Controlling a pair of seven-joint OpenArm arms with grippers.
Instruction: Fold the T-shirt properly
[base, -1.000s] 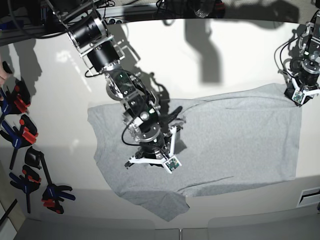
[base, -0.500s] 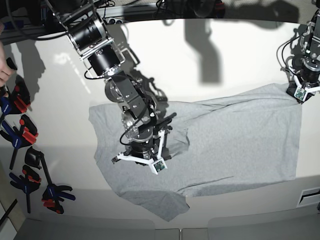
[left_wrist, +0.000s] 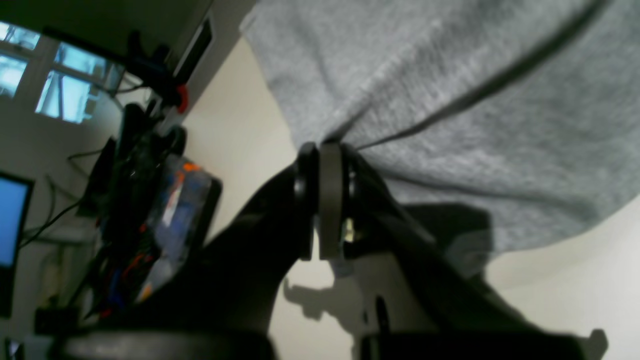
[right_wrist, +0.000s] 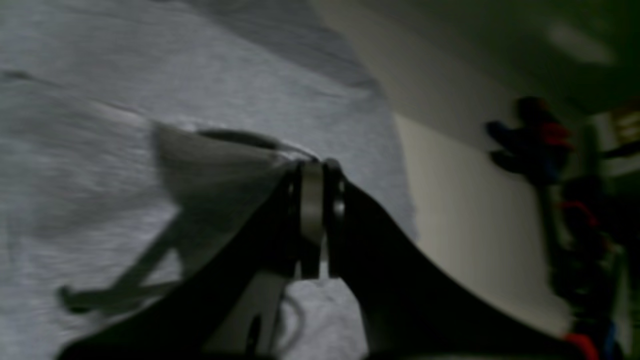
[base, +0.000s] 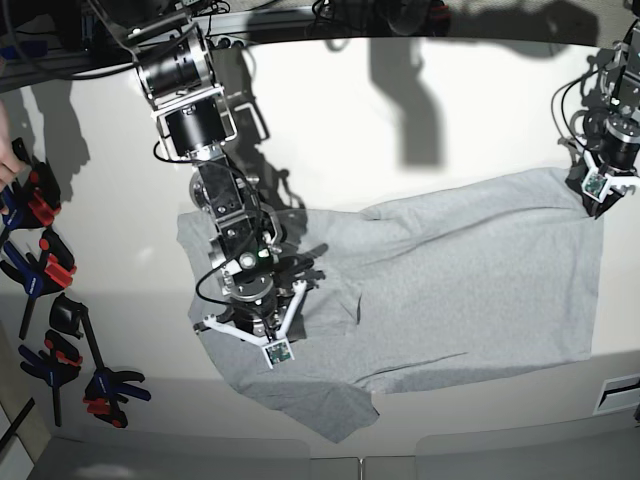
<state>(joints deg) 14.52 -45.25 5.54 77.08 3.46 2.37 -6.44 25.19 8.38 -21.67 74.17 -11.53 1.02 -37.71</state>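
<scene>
The light grey T-shirt (base: 470, 270) lies spread on the white table (base: 450, 110), plain side up. My right gripper (base: 255, 318) is over its left part, shut on a pinched fold of cloth. The right wrist view shows those fingers (right_wrist: 311, 200) pressed together with the T-shirt (right_wrist: 100, 90) bunched at the tips. My left gripper (base: 596, 190) is at the shirt's far right corner, shut on the edge. Seen from the left wrist, the closed gripper (left_wrist: 320, 150) nips the T-shirt (left_wrist: 450, 100), with creases radiating from the pinch.
Several blue, red and black spring clamps (base: 40, 270) lie along the table's left side, also visible as clamps (right_wrist: 530, 130) in the right wrist view. A person's hand (base: 10, 150) shows at the left edge. The table's front edge (base: 300, 440) runs just below the shirt.
My right gripper has travelled left across the shirt, dragging the pinched fold with it. The left gripper has stayed at the far right corner.
</scene>
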